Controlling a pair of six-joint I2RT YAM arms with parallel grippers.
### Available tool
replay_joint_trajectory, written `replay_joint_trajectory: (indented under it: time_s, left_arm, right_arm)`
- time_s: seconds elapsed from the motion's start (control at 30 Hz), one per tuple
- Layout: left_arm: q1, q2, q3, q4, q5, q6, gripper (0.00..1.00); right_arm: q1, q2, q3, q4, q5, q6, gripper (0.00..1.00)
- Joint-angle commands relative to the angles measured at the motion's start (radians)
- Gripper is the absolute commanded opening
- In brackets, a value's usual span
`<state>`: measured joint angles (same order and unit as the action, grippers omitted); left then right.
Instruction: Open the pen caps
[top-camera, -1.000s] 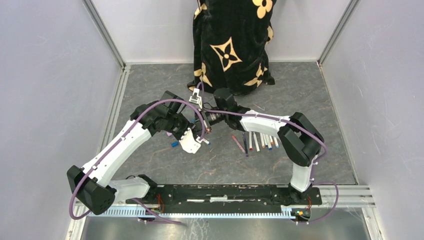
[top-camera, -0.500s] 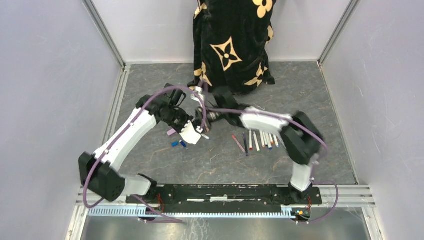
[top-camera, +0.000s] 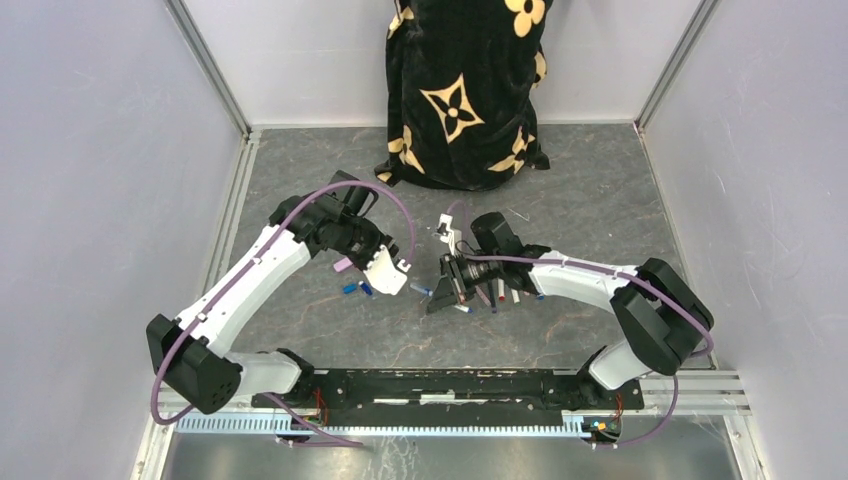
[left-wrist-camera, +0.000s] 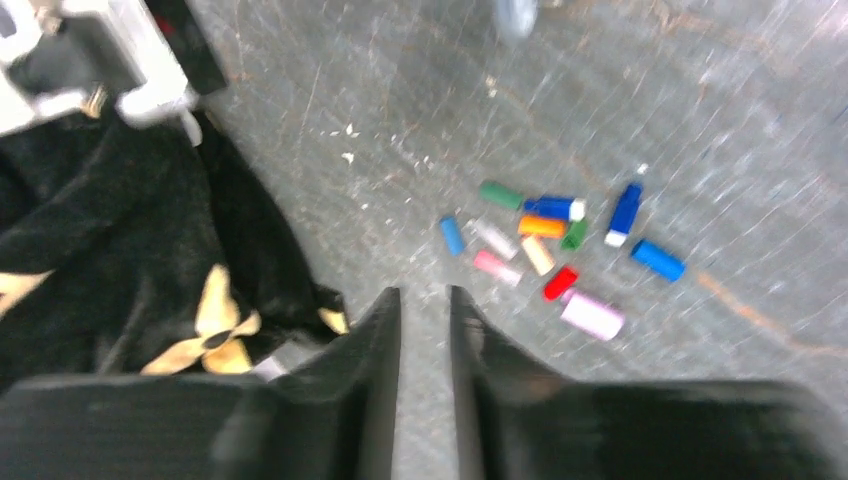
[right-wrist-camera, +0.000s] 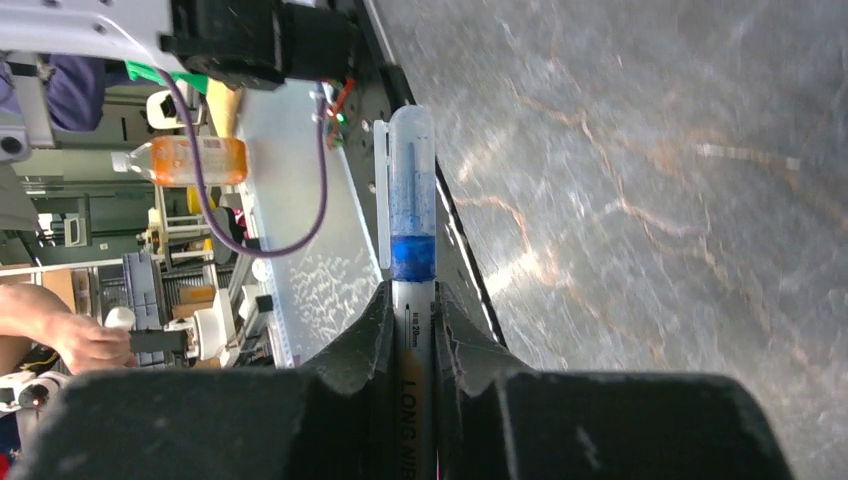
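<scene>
left gripper (left-wrist-camera: 424, 300): jaws slightly parted, empty | right gripper (right-wrist-camera: 411, 296): clenched on capped pen (right-wrist-camera: 412, 258), mid-table | loose pen caps (left-wrist-camera: 543, 226): clustered just left of left gripper

Bare table (top-camera: 420, 340) lies open along the rail (top-camera: 450, 385). Caps (left-wrist-camera: 541, 226) litter it by the left gripper (left-wrist-camera: 424, 300), pens (top-camera: 517, 295) under the right arm (top-camera: 580, 280); black cloth (top-camera: 460, 100) blocks the far side.

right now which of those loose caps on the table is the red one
The red cap, the only red one, lies at the cluster's left edge, right beside the larger lilac cap.
</scene>
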<state>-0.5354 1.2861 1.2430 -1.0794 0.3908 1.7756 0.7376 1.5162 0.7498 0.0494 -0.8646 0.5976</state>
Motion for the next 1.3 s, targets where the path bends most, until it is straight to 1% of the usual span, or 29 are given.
replay_joint_trajectory:
  time_s: [0.0,0.03,0.1,0.13,0.2,0.27,0.33,0.37,0.4,0.43,0.53,0.57,0.67,0.7,0.73,0.77,0.83,0.9,0.93,0.97,1.0,1.1,1.2,1.27]
  left_arm:
    - [-0.078,-0.046,-0.013,-0.003,-0.004,-0.147,0.49]
    - [-0.097,-0.059,-0.033,0.011,0.006,-0.165,0.56]
    - [-0.133,-0.088,-0.068,0.064,0.030,-0.212,0.62]
    - [-0.148,-0.097,-0.081,0.085,0.035,-0.222,0.67]
    - [-0.171,-0.106,-0.104,0.125,0.041,-0.238,0.70]
    - [-0.192,-0.105,-0.111,0.159,0.034,-0.250,0.69]
    - [-0.200,-0.090,-0.101,0.173,0.028,-0.260,0.64]
    - [-0.201,-0.081,-0.092,0.173,0.025,-0.265,0.60]
    - [-0.201,-0.073,-0.084,0.173,0.023,-0.270,0.52]
    - [-0.201,-0.067,-0.079,0.172,0.020,-0.269,0.48]
    - [-0.201,-0.064,-0.080,0.171,0.018,-0.264,0.28]
    - [-0.201,-0.065,-0.083,0.169,0.017,-0.261,0.24]
    - [-0.201,-0.058,-0.086,0.149,0.002,-0.250,0.21]
    - [-0.201,-0.053,-0.085,0.139,-0.002,-0.241,0.18]
    - [-0.201,-0.054,-0.085,0.129,-0.006,-0.228,0.09]
    - [-0.201,-0.058,-0.084,0.130,-0.006,-0.224,0.03]
    - [-0.201,-0.062,-0.077,0.127,0.007,-0.216,0.02]
    - [-0.201,-0.061,-0.067,0.122,0.021,-0.202,0.02]
    - [-0.201,-0.061,-0.061,0.121,0.025,-0.196,0.02]
    - [-0.201,-0.059,-0.054,0.121,0.026,-0.194,0.02]
    - [-0.201,-0.057,-0.047,0.121,0.027,-0.193,0.02]
    - [-0.201,-0.052,-0.036,0.119,0.031,-0.184,0.02]
    - [-0.201,-0.043,-0.025,0.113,0.051,-0.178,0.02]
    - [-0.201,-0.029,-0.021,0.103,0.067,-0.171,0.02]
  right_arm:
    - [0.002,0.028,0.134,0.092,-0.057,0.045,0.00]
    - [0.008,0.039,0.156,0.112,-0.065,0.064,0.00]
    - [0.021,0.059,0.187,0.172,-0.082,0.110,0.00]
    - [0.027,0.067,0.195,0.210,-0.089,0.141,0.00]
    - [0.042,0.086,0.202,0.280,-0.099,0.190,0.00]
    - [0.051,0.098,0.224,0.289,-0.096,0.198,0.00]
    - [0.053,0.106,0.230,0.323,-0.096,0.221,0.00]
    - [0.053,0.109,0.231,0.338,-0.096,0.231,0.00]
    - [0.054,0.111,0.233,0.347,-0.093,0.237,0.00]
    - [0.052,0.113,0.235,0.349,-0.091,0.237,0.00]
    - [0.053,0.114,0.231,0.382,-0.085,0.255,0.00]
    - [0.054,0.114,0.228,0.406,-0.083,0.268,0.00]
    - [0.054,0.117,0.232,0.447,-0.083,0.291,0.00]
    - [0.054,0.118,0.234,0.448,-0.083,0.291,0.00]
    - [0.054,0.119,0.238,0.446,-0.083,0.289,0.01]
    - [0.055,0.123,0.242,0.445,-0.083,0.290,0.15]
    - [0.054,0.143,0.266,0.445,-0.089,0.296,0.36]
    - [0.054,0.179,0.315,0.437,-0.107,0.298,0.42]
    - [0.055,0.200,0.340,0.423,-0.112,0.293,0.43]
    - [0.056,0.214,0.373,0.401,-0.114,0.280,0.43]
    - [0.055,0.232,0.406,0.374,-0.114,0.266,0.37]
    - [0.056,0.280,0.483,0.322,-0.104,0.240,0.00]
    - [0.057,0.322,0.555,0.298,-0.073,0.221,0.00]
    - [0.057,0.362,0.633,0.234,-0.036,0.172,0.00]
